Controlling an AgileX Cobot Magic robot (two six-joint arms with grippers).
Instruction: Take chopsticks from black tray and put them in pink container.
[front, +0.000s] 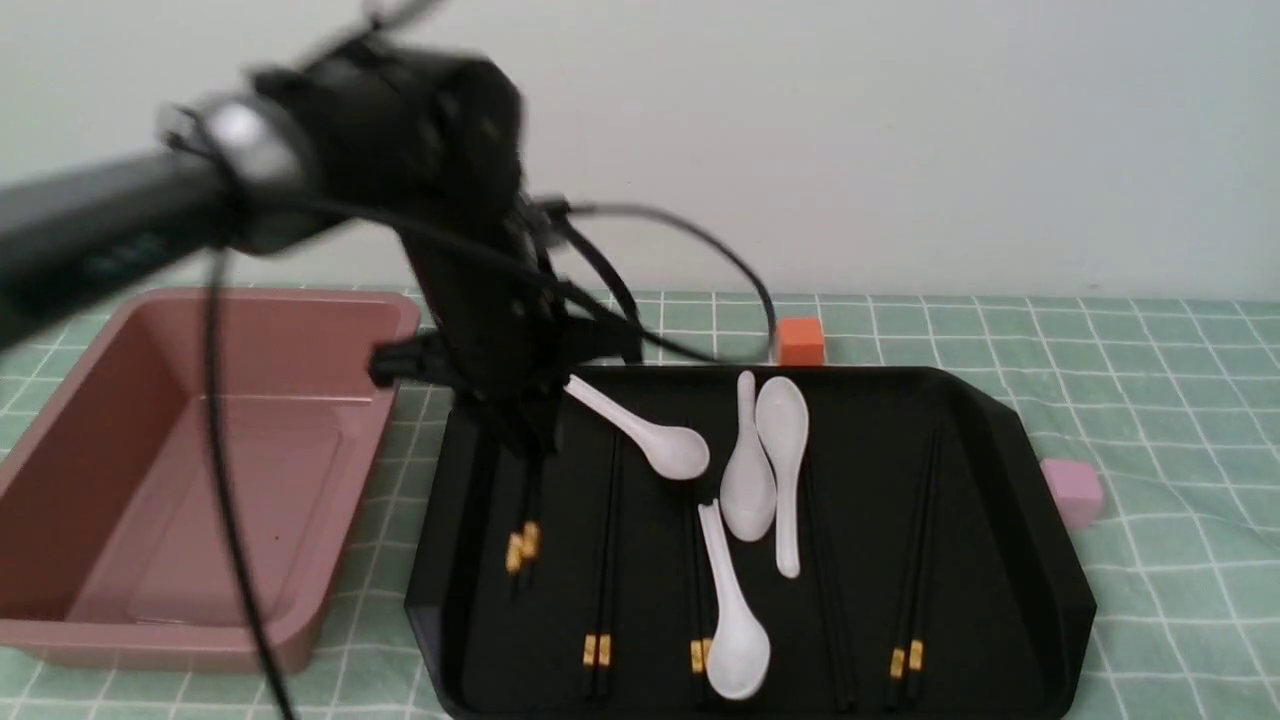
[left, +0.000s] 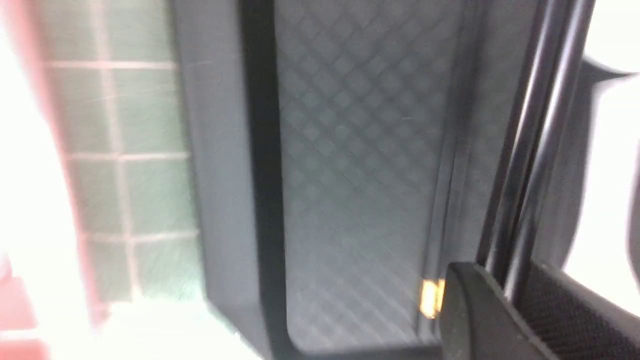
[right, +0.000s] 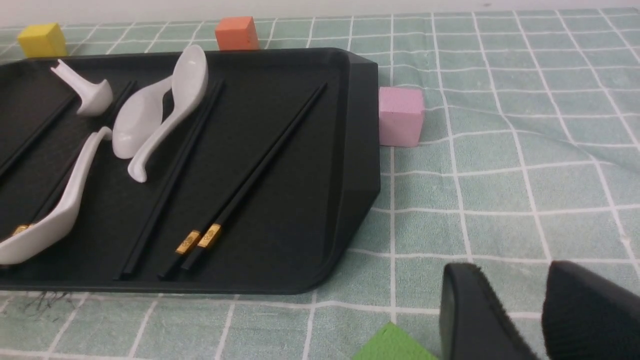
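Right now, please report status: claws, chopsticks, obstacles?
Left claw shut on one chopstick pair, held above tray. Right claw slightly open, empty. Pink bin empty. Spoon lies on another pair.

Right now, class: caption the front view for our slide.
Left claw holds a chopstick pair over the black tray, beside the pink container.

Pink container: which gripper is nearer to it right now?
Left. The left gripper hangs over the black tray's left edge, just beside the pink container, shut on chopsticks. The right gripper is beyond the tray's right side, over the cloth.
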